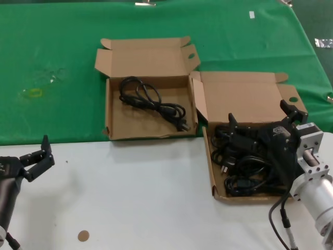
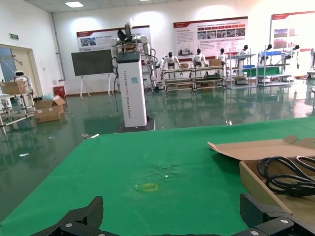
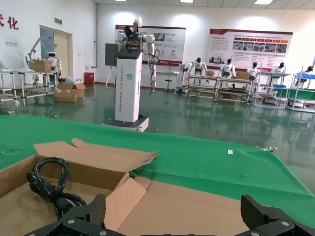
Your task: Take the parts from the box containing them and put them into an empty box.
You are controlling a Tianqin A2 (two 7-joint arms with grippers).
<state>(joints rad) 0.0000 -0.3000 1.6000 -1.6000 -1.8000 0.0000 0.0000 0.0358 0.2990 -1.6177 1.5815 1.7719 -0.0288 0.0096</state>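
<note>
Two brown cardboard boxes lie open side by side. The right box [image 1: 210, 165] holds a tangled pile of black power cords [image 1: 244, 167]. My right gripper [image 1: 260, 117] hangs open just above that pile, nothing between its fingers; in its wrist view the right gripper [image 3: 177, 219] looks over the box's flat lid [image 3: 206, 206]. The left box [image 1: 111, 107] has one coiled cord [image 1: 151, 101] on its floor, also visible as the cord [image 3: 49, 187] and the cord [image 2: 288, 177]. My left gripper [image 1: 40, 159] waits open over the white table at the near left, empty, left gripper [image 2: 172, 219].
Green cloth [image 1: 52, 52] covers the far half of the table and white surface [image 1: 135, 198] the near half. A faint yellow mark [image 1: 35, 92] sits on the cloth at the left. A small brown disc [image 1: 83, 236] lies near the front edge.
</note>
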